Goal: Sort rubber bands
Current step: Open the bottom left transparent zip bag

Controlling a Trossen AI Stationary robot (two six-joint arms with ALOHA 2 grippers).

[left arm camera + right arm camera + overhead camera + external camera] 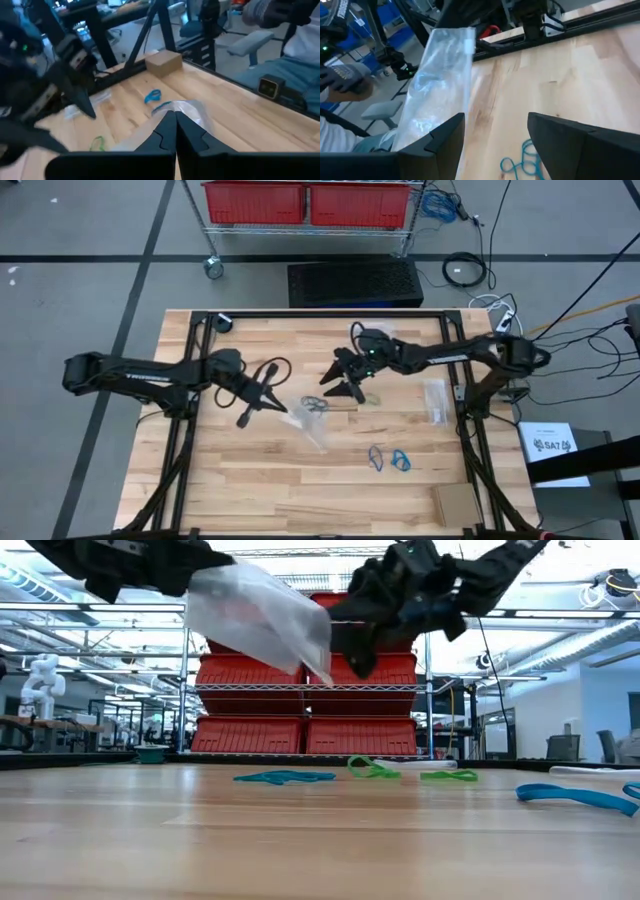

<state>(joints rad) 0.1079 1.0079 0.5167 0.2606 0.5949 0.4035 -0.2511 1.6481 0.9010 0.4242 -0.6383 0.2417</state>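
Note:
My left gripper (278,406) is shut on a clear plastic bag (255,615) and holds it above the table's middle. My right gripper (343,380) is open and hovers just right of the bag (440,85), which lies beyond its fingers. Rubber bands lie flat on the wood. A dark grey-blue one (315,404) is under the bag's area, a green one (370,398) is under my right gripper, and two bright blue ones (388,460) are nearer the front edge. My left gripper pinches one end of the clear bag (186,111) between its two shut fingers, coming nearly level from the table's left. The bag is lifted clear of the table and slopes down away from the fingers, its free corner (322,672) lowest.
More clear bags (435,400) lie near the right frame rail. A small cardboard box (455,502) sits at the front right corner. Black frame rails (190,380) run along the table's left, right and far sides. A person sits beyond the table in both wrist views.

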